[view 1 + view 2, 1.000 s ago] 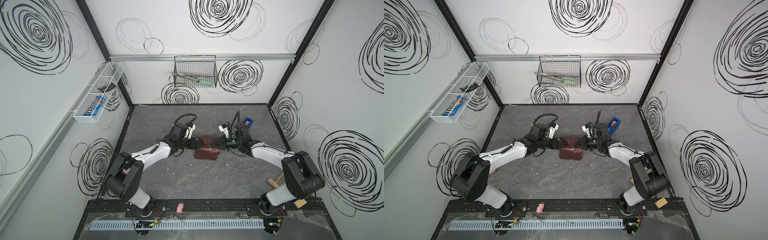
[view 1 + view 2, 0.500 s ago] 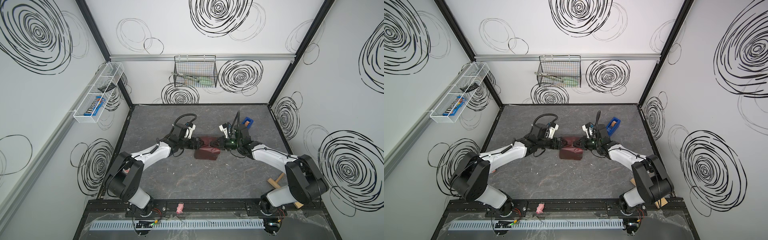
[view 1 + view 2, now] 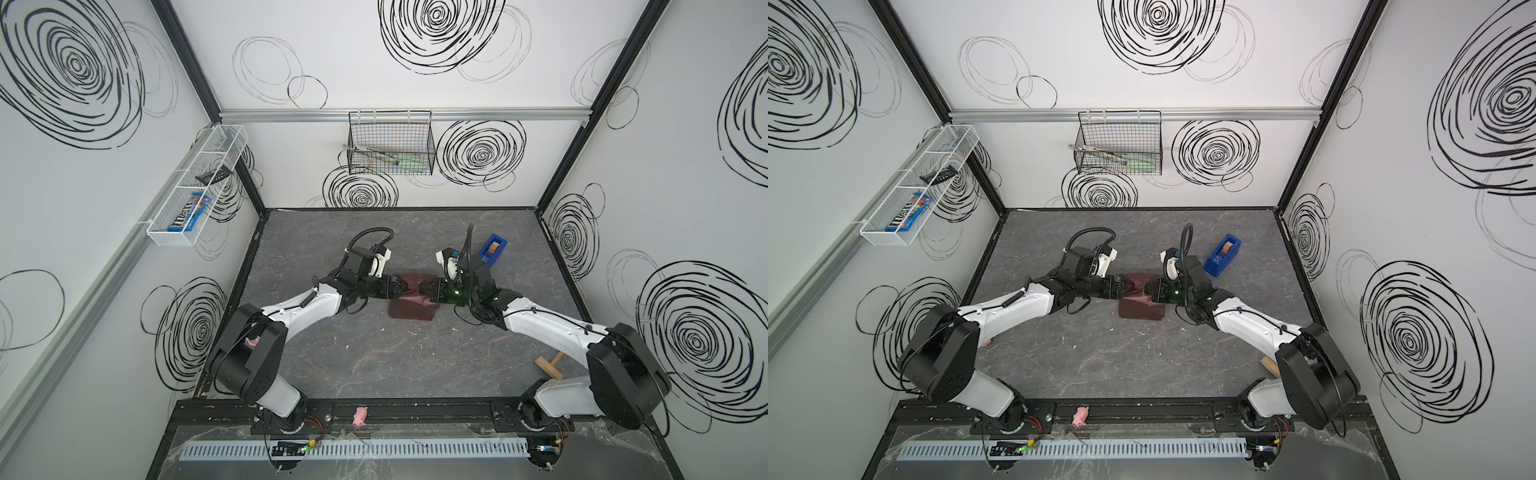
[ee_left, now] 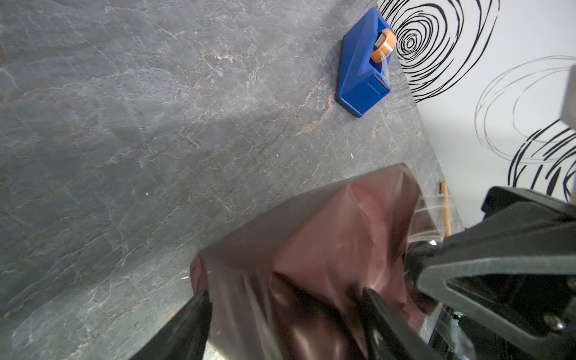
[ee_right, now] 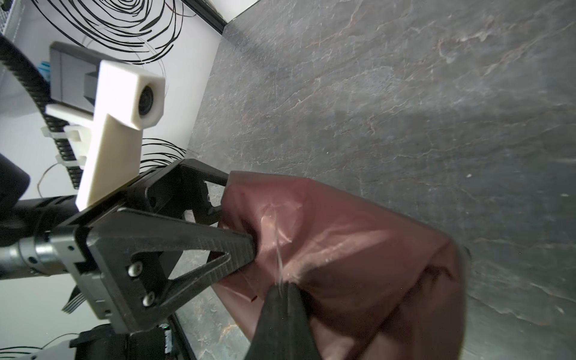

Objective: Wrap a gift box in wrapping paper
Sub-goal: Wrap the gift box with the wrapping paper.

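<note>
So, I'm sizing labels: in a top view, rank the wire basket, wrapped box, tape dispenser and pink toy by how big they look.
1. wire basket (wall-hung, so distance may skew it)
2. wrapped box
3. tape dispenser
4. pink toy

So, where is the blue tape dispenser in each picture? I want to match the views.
In a top view: tape dispenser stands on the table, behind and right of the red wrapping paper.
In a top view: tape dispenser in the same spot.
Left wrist: tape dispenser on bare table beyond the paper.
Right wrist: not in it.
Shared landmark: the wrapping paper, in all four views.
</note>
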